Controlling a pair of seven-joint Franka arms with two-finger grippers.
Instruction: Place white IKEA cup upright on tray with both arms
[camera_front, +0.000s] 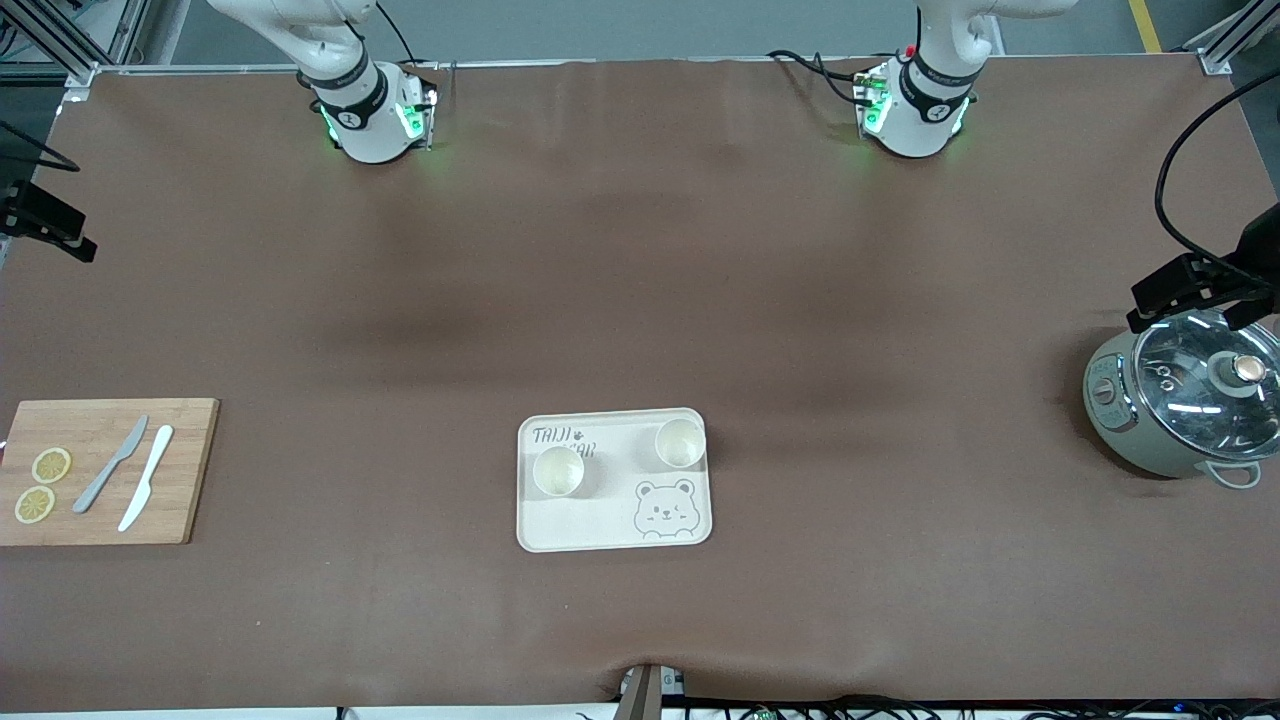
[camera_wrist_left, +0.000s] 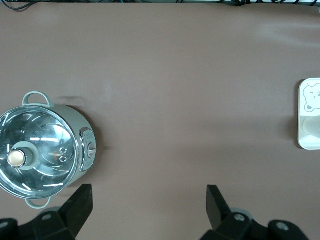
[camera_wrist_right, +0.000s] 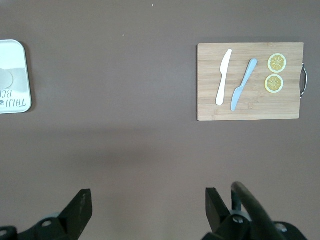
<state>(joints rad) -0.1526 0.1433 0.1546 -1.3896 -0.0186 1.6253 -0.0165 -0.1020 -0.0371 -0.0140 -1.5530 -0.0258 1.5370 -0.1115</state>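
1. Two white cups (camera_front: 558, 471) (camera_front: 680, 443) stand upright on the tray (camera_front: 612, 525).
2. Left gripper (camera_wrist_left: 148, 200), jaws wide and empty, hangs well apart from the tray, by the pot (camera_front: 1185, 405).
3. Right gripper (camera_wrist_right: 147, 201), jaws wide and empty, hangs well apart from the tray, near the cutting board (camera_wrist_right: 250, 107).

table (camera_front: 640, 250): brown cover | on it: tray (camera_front: 610, 525), cutting board (camera_front: 185, 470), pot (camera_front: 1180, 405)

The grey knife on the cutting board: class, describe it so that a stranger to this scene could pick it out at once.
Find the wooden cutting board at the right arm's end of the table. Two knives lie side by side on it, next to two lemon slices. The grey knife is the one right beside the slices; the white knife lies on its other flank.
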